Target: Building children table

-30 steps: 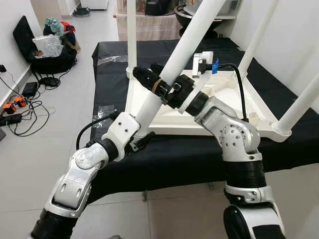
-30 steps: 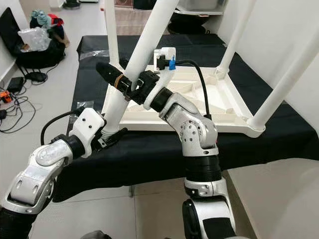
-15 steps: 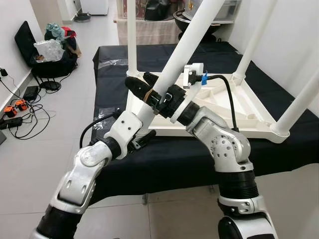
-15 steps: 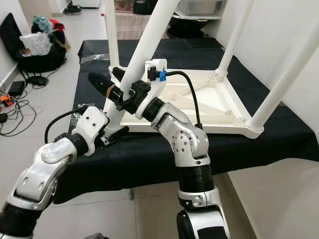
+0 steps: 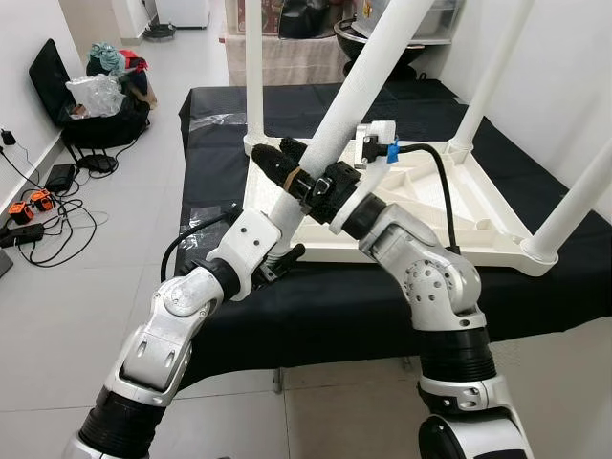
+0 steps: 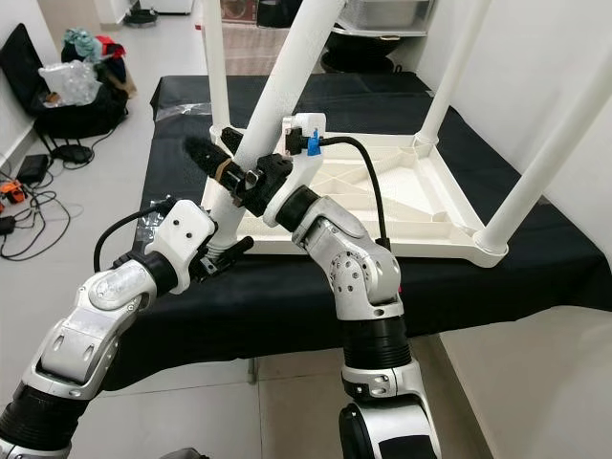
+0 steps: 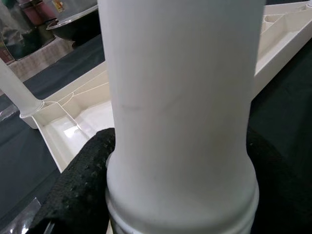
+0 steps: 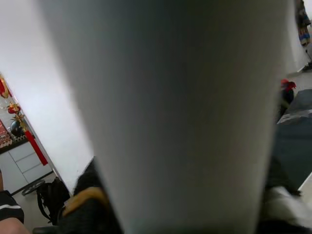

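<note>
An upside-down white table top (image 5: 449, 206) lies on a black-covered table (image 5: 382, 296). Three white legs stand up from its corners: back left (image 5: 253, 67), back right (image 5: 492, 72) and front right (image 5: 579, 196). A fourth white leg (image 5: 359, 81) leans tilted over the near left corner. My left gripper (image 5: 277, 256) is shut on this leg's lower end, whose ribbed tip (image 7: 180, 204) sits between the black fingers (image 7: 78, 190). My right gripper (image 5: 287, 170) is shut on the same leg (image 8: 180, 112) a little higher up.
A black bag with clear plastic (image 5: 96, 96) stands on the floor at the far left. Cables and chargers (image 5: 38, 206) lie by the wall. Plastic wrap (image 5: 206, 120) lies on the black cloth. Furniture (image 5: 287, 38) stands behind the table.
The camera has shifted slightly. Both grippers keep hold of the tilted leg. My right gripper sits a bit further left, and my left forearm has risen slightly.
</note>
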`<state>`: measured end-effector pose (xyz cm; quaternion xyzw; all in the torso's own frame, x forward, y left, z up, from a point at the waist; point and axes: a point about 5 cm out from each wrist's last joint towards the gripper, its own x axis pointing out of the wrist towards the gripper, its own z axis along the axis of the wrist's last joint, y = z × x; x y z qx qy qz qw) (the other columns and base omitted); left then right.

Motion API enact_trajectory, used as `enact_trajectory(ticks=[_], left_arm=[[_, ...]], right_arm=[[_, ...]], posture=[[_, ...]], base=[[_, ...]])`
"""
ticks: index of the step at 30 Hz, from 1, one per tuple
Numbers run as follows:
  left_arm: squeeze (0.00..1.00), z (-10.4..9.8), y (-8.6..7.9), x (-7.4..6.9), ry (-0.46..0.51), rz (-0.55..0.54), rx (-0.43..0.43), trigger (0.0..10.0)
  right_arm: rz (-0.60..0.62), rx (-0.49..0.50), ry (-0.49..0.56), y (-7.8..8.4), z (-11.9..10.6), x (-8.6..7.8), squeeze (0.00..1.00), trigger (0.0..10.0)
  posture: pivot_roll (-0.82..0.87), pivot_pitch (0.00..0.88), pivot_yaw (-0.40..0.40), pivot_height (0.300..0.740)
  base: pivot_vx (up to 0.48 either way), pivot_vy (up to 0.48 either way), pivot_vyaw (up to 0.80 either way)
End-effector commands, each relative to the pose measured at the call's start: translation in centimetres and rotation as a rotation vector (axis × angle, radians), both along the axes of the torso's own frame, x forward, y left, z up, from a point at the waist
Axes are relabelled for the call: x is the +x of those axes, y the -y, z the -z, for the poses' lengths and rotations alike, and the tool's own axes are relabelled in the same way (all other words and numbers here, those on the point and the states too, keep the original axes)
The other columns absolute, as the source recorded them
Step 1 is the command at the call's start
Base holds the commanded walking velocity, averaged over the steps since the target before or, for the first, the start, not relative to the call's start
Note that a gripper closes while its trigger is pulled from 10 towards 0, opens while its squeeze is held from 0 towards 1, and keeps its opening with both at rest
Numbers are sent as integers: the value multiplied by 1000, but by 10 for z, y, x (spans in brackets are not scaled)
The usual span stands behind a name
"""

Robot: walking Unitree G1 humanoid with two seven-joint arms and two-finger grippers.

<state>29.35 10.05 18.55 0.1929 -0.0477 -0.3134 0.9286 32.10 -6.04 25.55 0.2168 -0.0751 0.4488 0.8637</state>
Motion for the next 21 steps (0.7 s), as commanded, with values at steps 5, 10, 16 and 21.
enact_trajectory(ticks=[5,10,16,21], left_arm=[[0,4,11,-5,9,57,22,10000],[0,6,11,-5,-14,51,24,10000],[0,9,11,-5,-45,54,17,10000],[1000,10,3,-4,-30,27,20,10000]], right_arm=[[-8,1,1,-7,-1,1,0,0],[1,9,2,-7,-3,2,0,0],[6,14,3,-6,-4,3,0,0],[20,32,10,-4,-8,5,0,0]], posture=[[42,16,-52,740],[42,16,-50,740],[44,15,-54,740],[44,14,-52,740]], base=[[0,0,0],[0,0,0],[0,0,0],[0,0,0]])
